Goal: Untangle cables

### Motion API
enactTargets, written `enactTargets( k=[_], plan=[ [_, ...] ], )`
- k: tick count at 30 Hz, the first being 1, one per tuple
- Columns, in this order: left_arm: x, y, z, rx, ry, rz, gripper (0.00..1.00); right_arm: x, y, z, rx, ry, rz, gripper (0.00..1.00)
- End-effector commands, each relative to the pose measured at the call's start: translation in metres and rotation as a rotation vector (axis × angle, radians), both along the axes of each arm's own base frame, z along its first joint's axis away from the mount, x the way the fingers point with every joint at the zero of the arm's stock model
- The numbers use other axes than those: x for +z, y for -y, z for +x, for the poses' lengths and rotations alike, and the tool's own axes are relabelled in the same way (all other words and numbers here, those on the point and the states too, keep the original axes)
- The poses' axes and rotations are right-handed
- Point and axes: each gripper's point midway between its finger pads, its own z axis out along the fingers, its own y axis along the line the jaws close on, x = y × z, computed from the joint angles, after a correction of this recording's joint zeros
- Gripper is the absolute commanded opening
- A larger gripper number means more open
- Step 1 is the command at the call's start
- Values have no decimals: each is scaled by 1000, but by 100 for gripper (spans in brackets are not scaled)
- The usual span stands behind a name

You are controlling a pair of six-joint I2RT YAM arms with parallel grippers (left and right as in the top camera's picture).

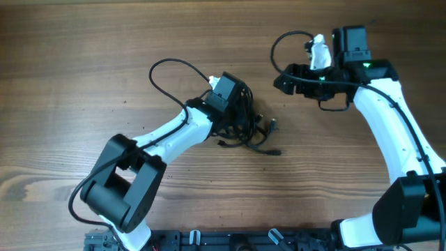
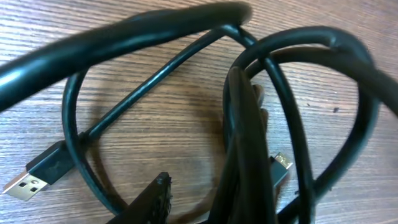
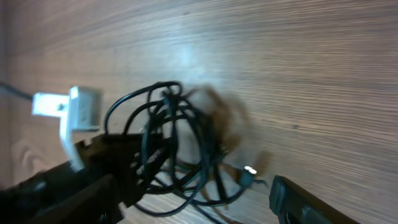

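Observation:
The cables (image 1: 252, 131) lie as a tangled black bundle at the middle of the wooden table, with plug ends sticking out to the right. My left gripper (image 1: 237, 104) is pushed into the bundle's left side. In the left wrist view its jaws (image 2: 196, 180) stand a little apart with wood showing between them; cable loops (image 2: 151, 82) run along the right finger, and a metal-tipped plug (image 2: 31, 180) lies at the left. My right gripper (image 1: 280, 80) hovers up and to the right of the bundle, wide open and empty. In its own view (image 3: 193, 208) it faces the cables (image 3: 177, 143).
Thicker black arm wires arc over the table, one loop (image 1: 171, 66) behind the left arm and one (image 1: 287, 42) by the right arm. The left arm's white camera mount (image 3: 68, 106) shows beside the bundle. A black rail (image 1: 244, 240) runs along the near edge.

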Motion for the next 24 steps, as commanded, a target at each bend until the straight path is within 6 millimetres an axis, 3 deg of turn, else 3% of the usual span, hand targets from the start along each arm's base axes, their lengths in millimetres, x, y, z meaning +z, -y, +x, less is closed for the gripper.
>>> enactTargets(
  k=[1, 2, 4, 5, 7, 9, 11, 19, 22, 24],
  plan=[
    [4, -2, 13, 25, 44, -10, 4, 1, -20, -6, 81, 9, 31, 82],
    [10, -5, 18, 36, 60, -21, 4, 4, -27, -9, 131, 28, 51, 83],
    [55, -6, 32, -38, 171, -89, 4, 10, -35, -11, 183, 54, 94, 83],
    [94, -2, 36, -94, 251, -175, 4, 16, -42, -11, 224, 80, 134, 82],
    [144, 2, 34, -152, 335, -305, 4, 34, -58, -14, 331, 161, 239, 80],
    [183, 4, 26, -206, 392, -405, 4, 50, -69, -15, 394, 220, 321, 72],
    [209, 2, 17, -249, 423, -472, 4, 68, -79, -17, 449, 275, 415, 61],
    [213, 6, 13, -234, 383, -531, 4, 79, -89, -15, 454, 286, 468, 57],
    [218, 12, 7, -263, 364, -574, 4, 51, -82, 11, 216, 192, 288, 57],
    [220, 14, 5, -278, 362, -588, 4, 40, -81, 16, 119, 148, 225, 53]
  ],
)
